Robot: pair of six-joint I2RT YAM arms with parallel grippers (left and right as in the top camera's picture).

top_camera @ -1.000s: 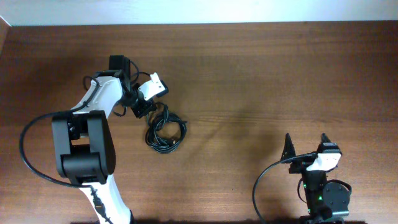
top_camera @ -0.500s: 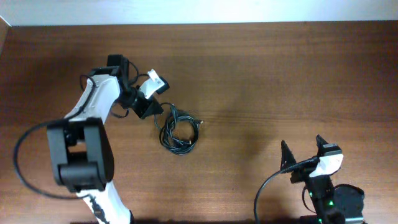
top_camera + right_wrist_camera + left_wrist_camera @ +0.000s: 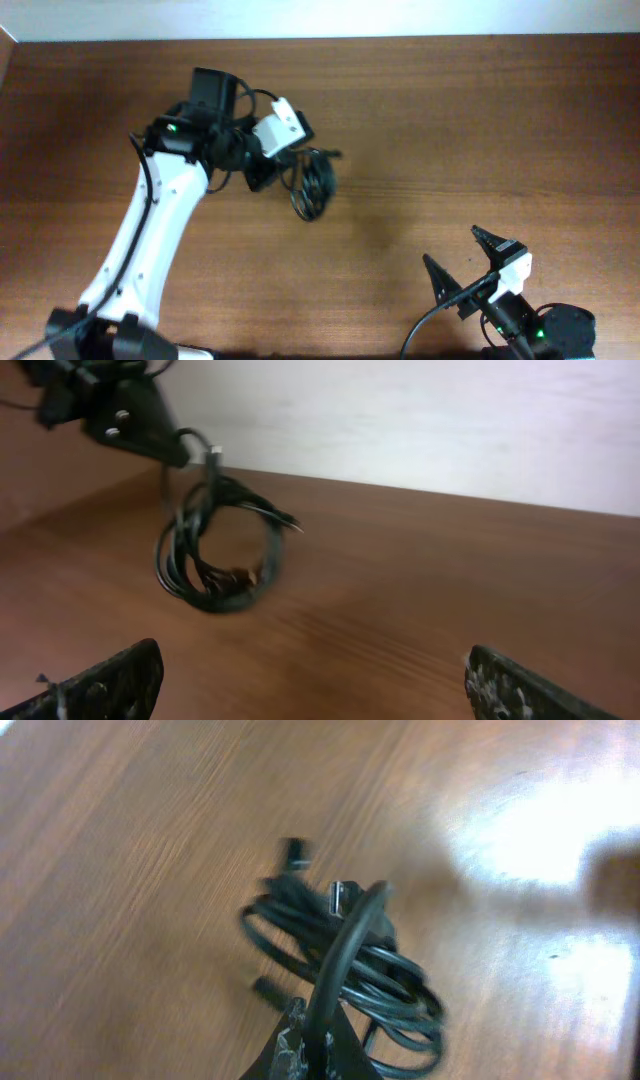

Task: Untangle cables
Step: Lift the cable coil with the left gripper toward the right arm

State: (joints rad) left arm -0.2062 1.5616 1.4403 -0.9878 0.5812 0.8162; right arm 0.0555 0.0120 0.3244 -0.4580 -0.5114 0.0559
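The left gripper (image 3: 262,172) is pinching 1 strand of the cables (image 3: 312,185), its jaws pressed together on it. The coiled bundle is hanging beneath it over the middle of the table (image 3: 450,120). The right gripper (image 3: 457,252) is sitting by the near-right edge, its jaws spread wide and gripping nothing.

Inspection finding: no legible text, label, brand mark, number or sign appears in any view. The wooden table (image 3: 480,130), the cables (image 3: 312,186) and the white wall (image 3: 450,420) on the far side carry no readable marking.
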